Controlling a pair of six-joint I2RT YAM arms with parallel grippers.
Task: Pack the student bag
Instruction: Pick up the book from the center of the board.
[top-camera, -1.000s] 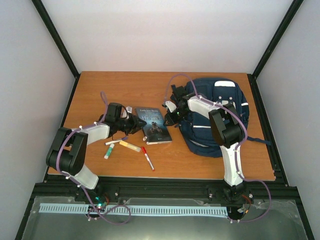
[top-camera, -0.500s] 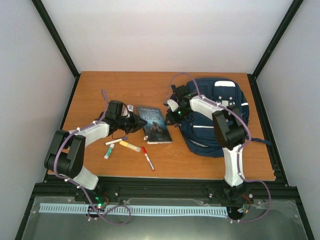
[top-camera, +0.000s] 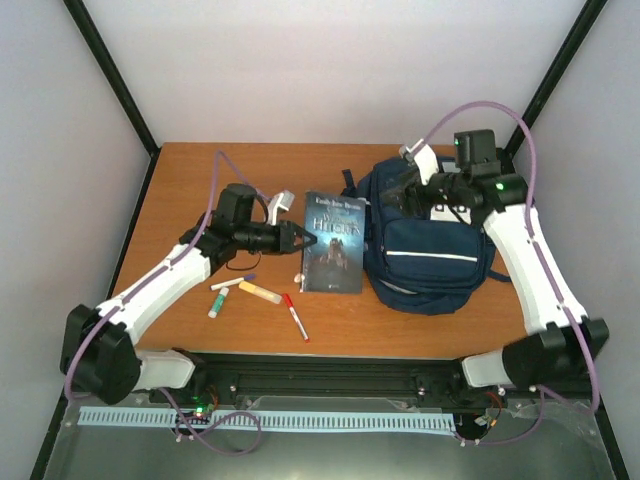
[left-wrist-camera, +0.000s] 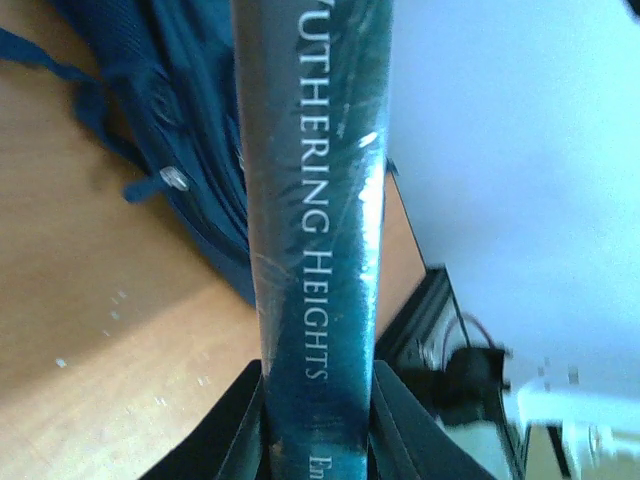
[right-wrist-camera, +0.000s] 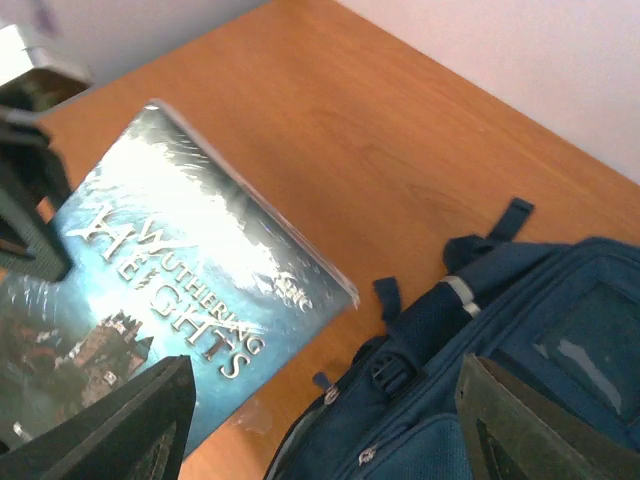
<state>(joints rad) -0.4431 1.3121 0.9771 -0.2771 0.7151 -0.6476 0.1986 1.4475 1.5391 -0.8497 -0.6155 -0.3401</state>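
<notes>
The student bag (top-camera: 432, 250) lies navy blue at the right of the table, its front pocket up; it also fills the lower right of the right wrist view (right-wrist-camera: 520, 390) and the upper left of the left wrist view (left-wrist-camera: 190, 140). A dark paperback book (top-camera: 335, 255) is held up just left of the bag. My left gripper (top-camera: 293, 237) is shut on the book's spine (left-wrist-camera: 310, 200), one finger (left-wrist-camera: 230, 430) on each side. The book's cover (right-wrist-camera: 170, 280) shows in the right wrist view. My right gripper (top-camera: 402, 193) hovers open over the bag's top left corner, nothing between its fingers (right-wrist-camera: 540, 430).
Loose on the table near the left arm lie a glue stick (top-camera: 215, 303), a white marker (top-camera: 230, 283), a yellow marker (top-camera: 260, 292) and a red pen (top-camera: 296, 318). Black frame posts and white walls close in the table.
My left gripper has carried the book up and to the right, next to the bag. My right arm swung from the bag's left side to its rear and the jaws widened. The bag stayed about where it was.
</notes>
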